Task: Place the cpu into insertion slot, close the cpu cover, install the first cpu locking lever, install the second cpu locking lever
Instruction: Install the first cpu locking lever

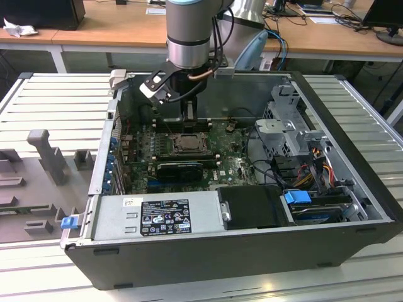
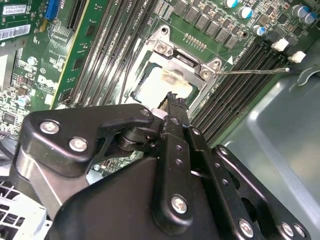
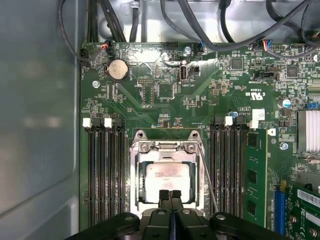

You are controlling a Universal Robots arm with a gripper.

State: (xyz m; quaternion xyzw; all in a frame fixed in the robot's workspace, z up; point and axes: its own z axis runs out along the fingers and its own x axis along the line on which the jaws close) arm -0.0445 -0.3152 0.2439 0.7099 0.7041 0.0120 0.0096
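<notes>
A ribbed metal surface (image 1: 38, 94) carries an open computer case (image 1: 252, 251) lying on its side. Grey moulded blocks (image 1: 47, 154) sit on the surface by the edge at the exterior view's left. Wooden desks (image 1: 113, 28) with cables and paper stand behind it in the room.

Inside the case, the arm reaches down over the green circuit board (image 3: 150, 90) and holds the tool (image 1: 189, 113) just above the insertion slot (image 1: 189, 143), near the middle of the board. The cpu (image 3: 167, 177) lies flat in the slot. The cpu cover (image 3: 165, 146) is down around it, so the pale chip shows through the cover's window.

In both wrist views the tool (image 3: 170, 194) has its two fingers pressed together with nothing between them. Its tip (image 2: 174, 97) is at the edge of the cpu; I cannot tell whether it touches. A thin wire lever (image 2: 255, 71) angles out from the slot's corner across the long black memory slots (image 3: 105, 175).
</notes>
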